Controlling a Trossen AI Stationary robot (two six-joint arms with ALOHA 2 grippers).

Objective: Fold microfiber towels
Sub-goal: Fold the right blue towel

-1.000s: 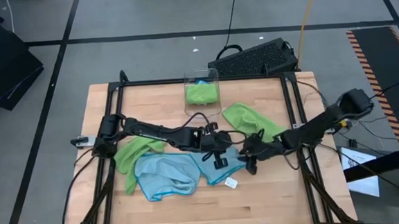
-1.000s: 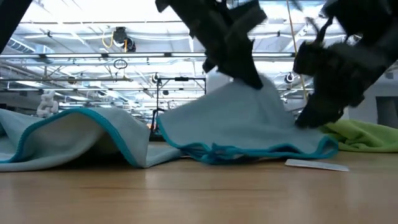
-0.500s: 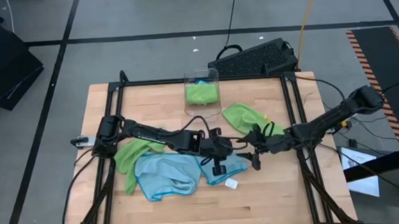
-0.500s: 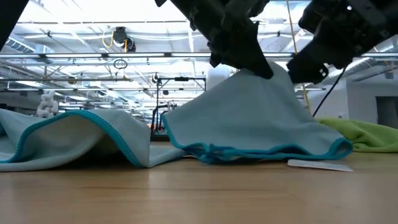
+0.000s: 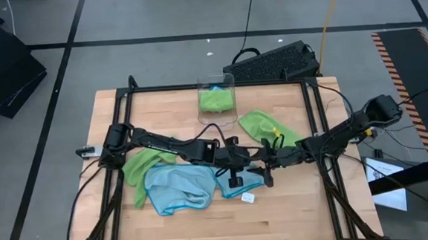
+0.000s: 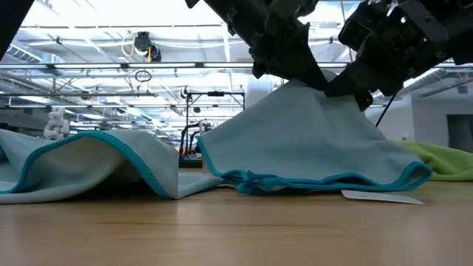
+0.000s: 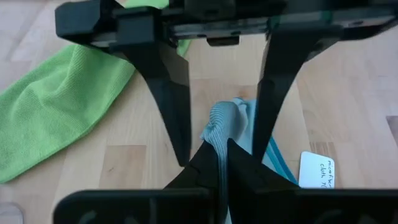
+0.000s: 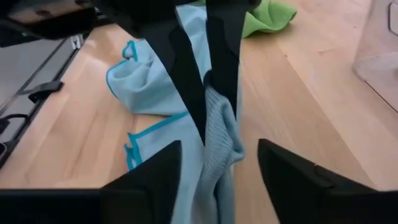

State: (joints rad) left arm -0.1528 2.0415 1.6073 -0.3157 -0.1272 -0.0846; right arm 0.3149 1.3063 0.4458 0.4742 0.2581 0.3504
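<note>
At the left of the wooden table (image 5: 116, 230) a lime green towel (image 5: 139, 168) lies rumpled under the left arm, and just right of it a light blue towel (image 5: 177, 188) sits in a loose heap with its teal edging showing. Near the table's middle the left gripper (image 5: 240, 165) pinches a raised corner of a second light blue towel (image 6: 310, 140); its fingers (image 7: 205, 163) are closed tight on a thin ridge of the cloth, which hangs down from that peak like a tent in the low view, with its hem resting on the wood. A small white tag (image 5: 248, 196) lies on the table at the near edge of this cloth. Just to the right, the right gripper (image 5: 267, 161) faces the same lifted peak with its fingers (image 8: 292, 171) spread apart on either side of the cloth, not closed on it. Farther right and toward the far side, another lime green towel (image 5: 266, 128) lies loosely bunched. At the far edge, centred, a clear plastic bin (image 5: 217, 97) holds a green cloth. Beyond the table a black case (image 5: 274, 63) sits on the grey floor, and the low view looks into a large hall with ceiling trusses and lights.
</note>
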